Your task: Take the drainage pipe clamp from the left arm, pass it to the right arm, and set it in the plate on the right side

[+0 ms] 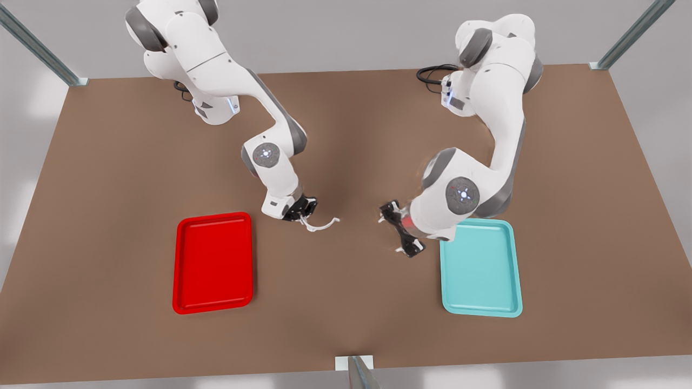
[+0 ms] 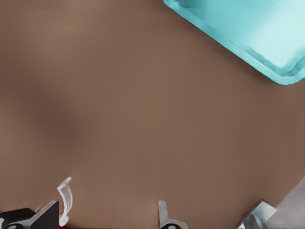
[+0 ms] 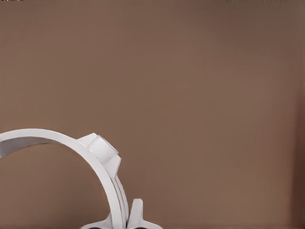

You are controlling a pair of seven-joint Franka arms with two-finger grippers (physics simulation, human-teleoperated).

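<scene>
Worktop (image 1: 346,324) of flat matte brown carries two shallow rounded-corner trays. At the front view's left lies the plate (image 1: 213,262), glossy red with a raised rim. Just beside its far corner the right arm (image 1: 270,156) bends down, its right pincer (image 1: 304,212) clamped on one end of the drainage pipe clamp (image 1: 323,224), a thin white C-shaped arc held clear above the worktop between the arms. Across the gap, the left arm (image 1: 459,194) folds low, its left pincer (image 1: 401,232) spread apart, fingers wide. Beside it sits the smooth teal tray (image 1: 481,267).
</scene>
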